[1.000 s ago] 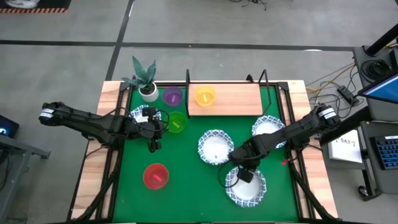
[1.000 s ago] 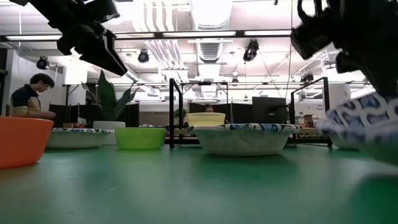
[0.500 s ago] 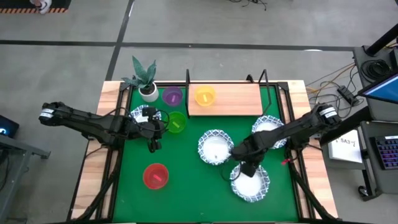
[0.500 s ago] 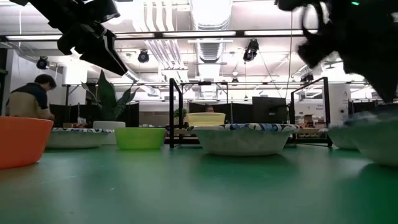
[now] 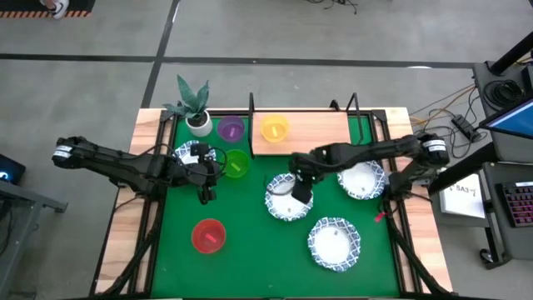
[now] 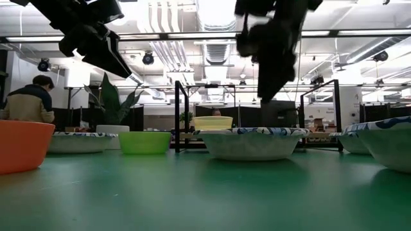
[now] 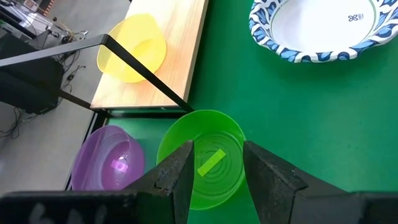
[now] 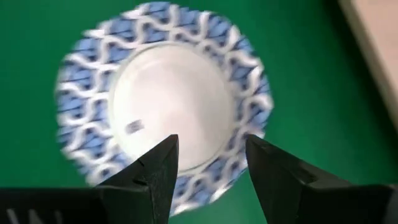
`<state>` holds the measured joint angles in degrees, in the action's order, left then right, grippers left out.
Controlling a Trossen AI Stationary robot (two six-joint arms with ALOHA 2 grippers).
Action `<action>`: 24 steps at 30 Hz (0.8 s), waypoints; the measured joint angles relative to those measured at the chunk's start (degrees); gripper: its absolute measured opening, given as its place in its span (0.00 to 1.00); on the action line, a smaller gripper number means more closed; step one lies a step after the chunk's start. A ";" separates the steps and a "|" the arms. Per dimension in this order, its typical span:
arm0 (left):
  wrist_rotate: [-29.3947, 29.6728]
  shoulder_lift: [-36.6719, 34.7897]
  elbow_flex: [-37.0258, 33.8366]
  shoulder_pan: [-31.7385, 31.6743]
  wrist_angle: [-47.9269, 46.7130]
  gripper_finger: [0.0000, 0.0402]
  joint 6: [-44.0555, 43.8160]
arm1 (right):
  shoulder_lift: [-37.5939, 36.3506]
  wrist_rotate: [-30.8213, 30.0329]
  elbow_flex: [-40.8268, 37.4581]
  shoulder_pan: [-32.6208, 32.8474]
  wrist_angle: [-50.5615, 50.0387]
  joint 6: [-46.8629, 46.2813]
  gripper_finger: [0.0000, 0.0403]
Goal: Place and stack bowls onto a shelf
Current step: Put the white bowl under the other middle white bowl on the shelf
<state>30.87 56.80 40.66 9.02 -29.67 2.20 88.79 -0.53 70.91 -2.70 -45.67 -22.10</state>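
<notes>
Both sets of jaws are parted and empty. My right gripper [image 5: 300, 190] hangs over the middle white bowl [image 5: 288, 198], above its far-right rim, not touching it as far as the low view shows; in my right wrist view that bowl [image 8: 163, 106] fills the frame just beyond my fingertips [image 8: 163, 163], nothing between them. The right arm reaches in from the right edge of the table, crossing just far of the right-hand white bowl [image 5: 363, 180].

My left gripper [image 5: 206, 191] hovers at the left side of the mat [image 5: 250, 250], just near-left of the green bowl [image 5: 236, 163]. The left wrist view has the green bowl [image 7: 202, 158] showing in the gap between my fingers [image 7: 177, 174], but they don't grip it.

Shelf [image 5: 312, 132] sits at the far edge of the mat, centre-right, black uprights at its corners. One yellow bowl [image 5: 274, 128] stands on its left end; rest of the board is bare wood.

Other bowls, all on the mat:
- purple bowl [image 5: 230, 129], just left of the shelf, far of the green one
- left white bowl [image 5: 190, 153], left of green, partly under my left arm
- red bowl [image 5: 208, 236], near-left
- fourth white bowl [image 5: 334, 242], near-right, well apart from both grippers

Potted plant [image 5: 194, 107] at the far-left corner. Low view shows a person [image 6: 29, 102] in the room beyond, far left.
</notes>
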 joint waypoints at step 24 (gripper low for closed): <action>0.00 0.02 -0.72 0.02 -0.31 0.30 0.07 | 10.11 -0.95 -0.87 -5.59 3.90 7.18 0.31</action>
<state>30.87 56.82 39.94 9.04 -29.98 2.26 98.90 -1.48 70.04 -8.29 -41.77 -14.92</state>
